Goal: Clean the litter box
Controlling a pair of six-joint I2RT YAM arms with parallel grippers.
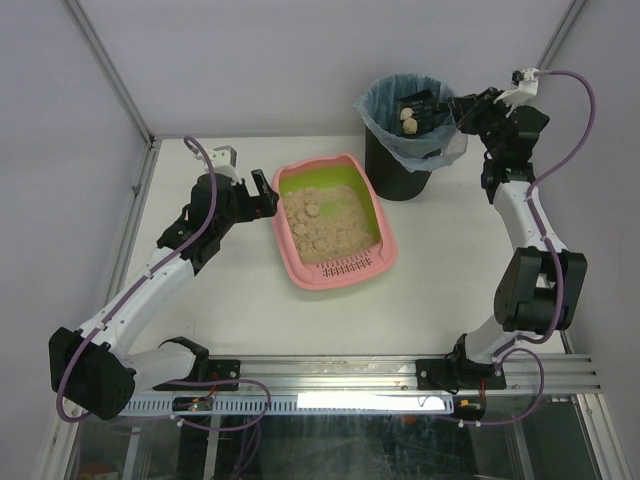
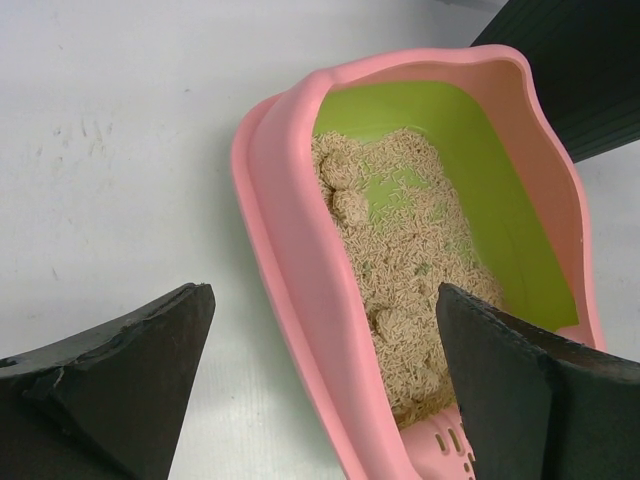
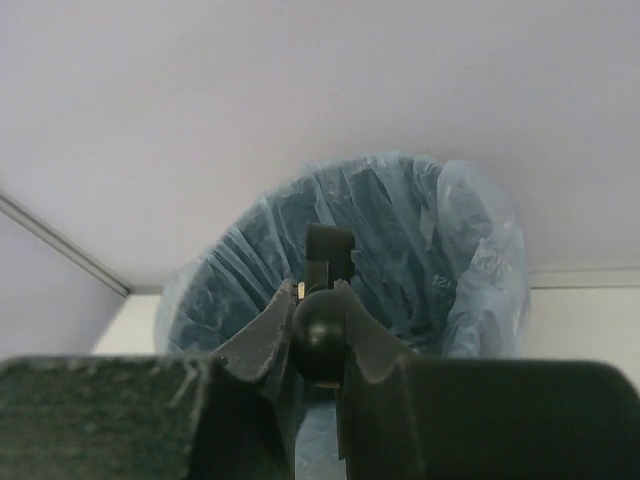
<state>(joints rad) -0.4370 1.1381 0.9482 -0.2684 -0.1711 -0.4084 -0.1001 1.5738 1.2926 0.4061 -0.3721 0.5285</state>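
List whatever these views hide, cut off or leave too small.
1. Top external: the bottom of the bin, hidden by the scoop and the blue bag.
2. Right wrist: the scoop's load, hidden behind the right gripper and the handle.
3. Left wrist: most of the grille of the litter box, cut off by the bottom edge and a finger.
4. Top external: whether the left gripper touches the box's rim, too small to tell.

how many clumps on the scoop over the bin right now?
2 clumps, both on the black scoop that the right gripper holds over the bin: one farther back, one just nearer. More may be hidden in this top view.
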